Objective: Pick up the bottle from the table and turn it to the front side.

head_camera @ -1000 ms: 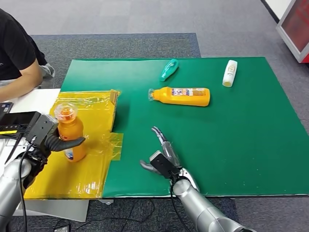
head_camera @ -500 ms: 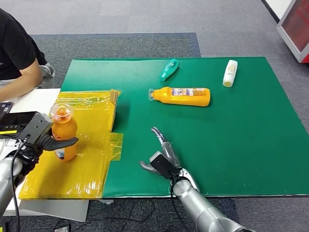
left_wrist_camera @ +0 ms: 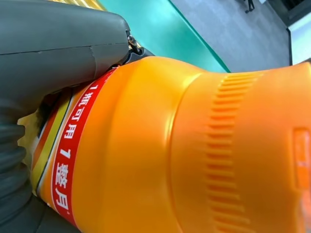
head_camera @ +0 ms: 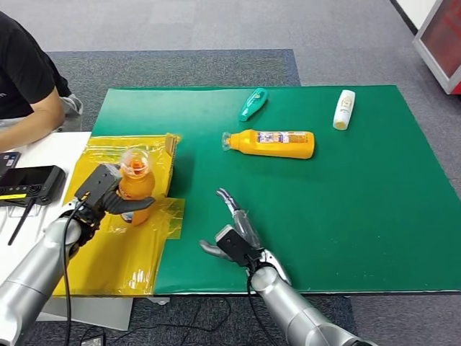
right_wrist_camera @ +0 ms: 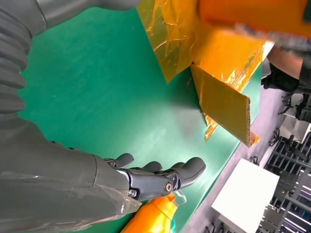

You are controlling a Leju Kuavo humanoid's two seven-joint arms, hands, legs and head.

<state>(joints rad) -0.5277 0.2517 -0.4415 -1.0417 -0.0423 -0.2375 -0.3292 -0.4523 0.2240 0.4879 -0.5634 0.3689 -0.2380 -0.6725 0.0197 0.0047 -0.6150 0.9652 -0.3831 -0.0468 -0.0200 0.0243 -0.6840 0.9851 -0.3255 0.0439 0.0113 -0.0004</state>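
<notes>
We see the left robot hand (head_camera: pixel 103 193) holding a small orange bottle (head_camera: pixel 134 184) over the yellow plastic sheet (head_camera: pixel 124 252) on the left part of the table (head_camera: pixel 380 216). Its dark fingers and thumb wrap around the bottle's body. The bottle stands nearly upright, so its long side runs up and down, and its clear cap (head_camera: pixel 134 160) points up toward our head camera. In the left wrist view the bottle (left_wrist_camera: pixel 176 145) is very close, with a red band of white writing (left_wrist_camera: pixel 69 160) around it and the thick grey thumb (left_wrist_camera: pixel 62 43) pressed on its side. We cannot tell if the bottle touches the sheet or is lifted just above it. The right robot hand (head_camera: pixel 235 234) is low over the green mat (head_camera: pixel 326 202), near the front edge of the table. It holds nothing, and its fingers are spread apart and point away from the robot. Further back on the mat lies a long orange bottle (head_camera: pixel 270 143) on its side, with its cap pointing to the left. Behind it lies a small teal bottle (head_camera: pixel 252 103), and far off to the right lies a white bottle (head_camera: pixel 343 109). A piece of brown cardboard (head_camera: pixel 170 162) stands at the edge of the yellow sheet. A person in a black shirt (head_camera: pixel 21 72) sits at the far left, with an arm (head_camera: pixel 29 122) resting by a white board (head_camera: pixel 49 151).
</notes>
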